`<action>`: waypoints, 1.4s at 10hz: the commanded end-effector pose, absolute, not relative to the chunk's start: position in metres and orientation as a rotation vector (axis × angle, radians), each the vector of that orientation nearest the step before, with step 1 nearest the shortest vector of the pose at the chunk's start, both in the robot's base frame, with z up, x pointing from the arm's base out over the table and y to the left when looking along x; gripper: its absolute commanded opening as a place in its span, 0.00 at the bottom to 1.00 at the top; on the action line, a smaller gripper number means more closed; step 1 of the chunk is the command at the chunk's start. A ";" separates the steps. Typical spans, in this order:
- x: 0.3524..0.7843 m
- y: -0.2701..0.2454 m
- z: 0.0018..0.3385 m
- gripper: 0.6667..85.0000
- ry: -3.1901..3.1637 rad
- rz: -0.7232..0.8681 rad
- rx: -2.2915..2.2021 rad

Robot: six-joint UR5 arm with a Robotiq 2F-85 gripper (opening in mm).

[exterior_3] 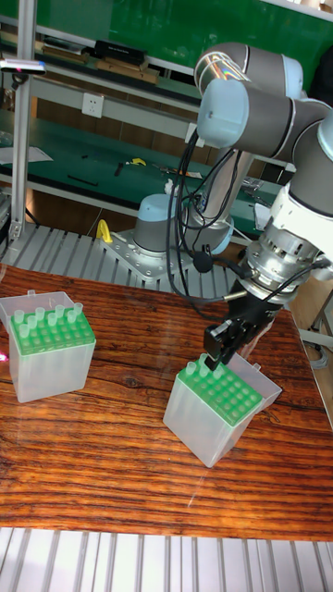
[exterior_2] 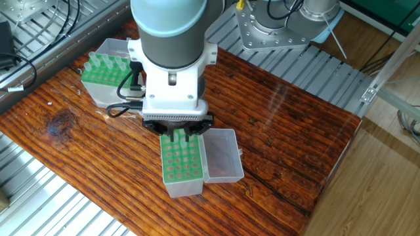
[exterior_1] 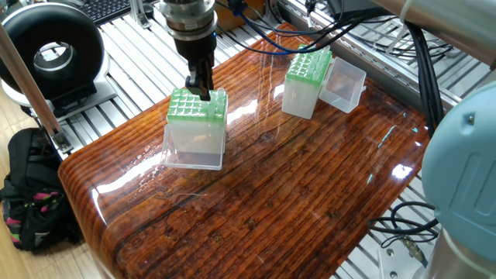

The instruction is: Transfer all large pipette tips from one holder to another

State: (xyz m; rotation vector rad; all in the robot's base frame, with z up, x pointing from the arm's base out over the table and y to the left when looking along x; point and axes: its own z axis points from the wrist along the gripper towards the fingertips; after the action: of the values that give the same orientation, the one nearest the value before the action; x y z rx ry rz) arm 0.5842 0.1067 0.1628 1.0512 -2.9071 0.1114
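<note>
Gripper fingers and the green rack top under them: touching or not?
Cannot tell. In one fixed view the gripper fingertips overlap the near box's green rack edge; the tall fixed view also shows overlap, no view shows plain gap or contact.

Bright, sharp; glare on tabletop (exterior_1: 325,167)
</note>
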 end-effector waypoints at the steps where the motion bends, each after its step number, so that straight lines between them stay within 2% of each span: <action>1: 0.598 0.108 0.165 0.40 -2.973 0.132 1.021; 2: 0.600 0.106 0.161 0.40 -2.978 0.152 1.016; 6: 0.588 0.127 0.154 0.40 -2.981 0.024 0.958; 14: 0.591 0.124 0.144 0.38 -2.960 0.077 1.028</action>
State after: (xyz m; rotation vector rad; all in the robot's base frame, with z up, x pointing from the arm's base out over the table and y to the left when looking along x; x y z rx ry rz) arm 0.5915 0.1230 0.1453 0.9923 -2.9737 0.0897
